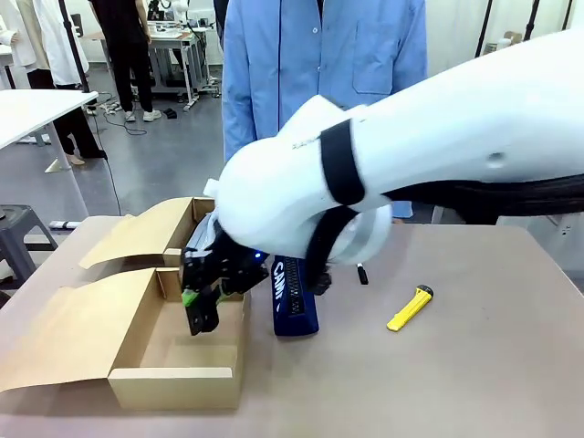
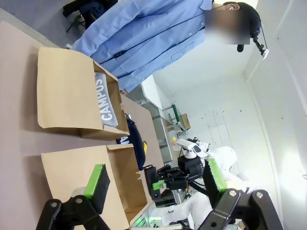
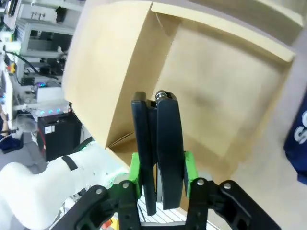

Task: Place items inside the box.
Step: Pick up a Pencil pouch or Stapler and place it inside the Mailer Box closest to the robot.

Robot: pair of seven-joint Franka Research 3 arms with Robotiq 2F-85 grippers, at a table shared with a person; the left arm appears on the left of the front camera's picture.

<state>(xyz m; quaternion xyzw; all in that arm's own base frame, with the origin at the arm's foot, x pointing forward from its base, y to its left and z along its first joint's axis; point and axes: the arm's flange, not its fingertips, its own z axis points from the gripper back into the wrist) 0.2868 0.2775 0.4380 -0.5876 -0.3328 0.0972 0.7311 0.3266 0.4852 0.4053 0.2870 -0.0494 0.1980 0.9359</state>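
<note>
Brown cardboard, flaps folded out to the robot's left, makes up the box (image 1: 173, 374) nearest the robot, and its inside looks bare. The right gripper (image 1: 201, 306) hangs just above that opening, its green pads clamped on a black stapler (image 3: 163, 129) that points down toward the box floor. The step in hand, as I judge it, is the placing of the stapler: it has been carried over the box but not yet let go. The next move calls for a short descent that keeps clear of the box walls, then parting the fingers so the stapler comes to rest on the floor, and a straight lift out that does not catch a flap. The left gripper (image 2: 154, 175) waits off to the side with its fingers spread wide and nothing between them. Just beside the box's right wall lies the navy pencil case (image 1: 294, 297), outside the box. Farther right on the table sits the yellow utility knife (image 1: 410, 308), and a little beyond these the black-and-white marker (image 1: 362, 273), partly hidden under the arm. All three are yet to go in. Seen from the left wrist, a grey pouch (image 2: 106, 100) with white lettering appears to lie in a second, separate box beyond this one. Across the table stands a person (image 1: 319, 55) in a blue coat.
</note>
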